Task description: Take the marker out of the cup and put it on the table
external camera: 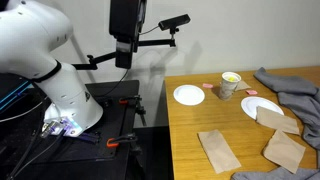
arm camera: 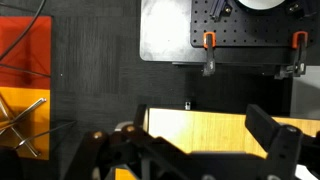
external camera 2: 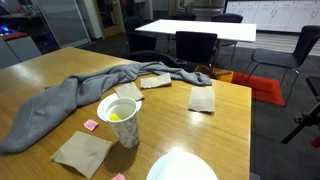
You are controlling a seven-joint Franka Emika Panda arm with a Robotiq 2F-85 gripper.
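Wooden table (external camera: 190,135), cup (external camera: 229,84), white plates (external camera: 188,95), grey cloth (external camera 2: 55,105), brown napkins (external camera: 218,150)

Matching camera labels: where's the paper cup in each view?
Exterior view: cup right of centre, upper half, on the table between two white plates.
Exterior view: cup lower centre-left, close to the camera, in front of the grey cloth.
Wrist view: not in it; only the table edge and the black stand show.
Shared landmark: the grey cloth, near the cup in both exterior views.
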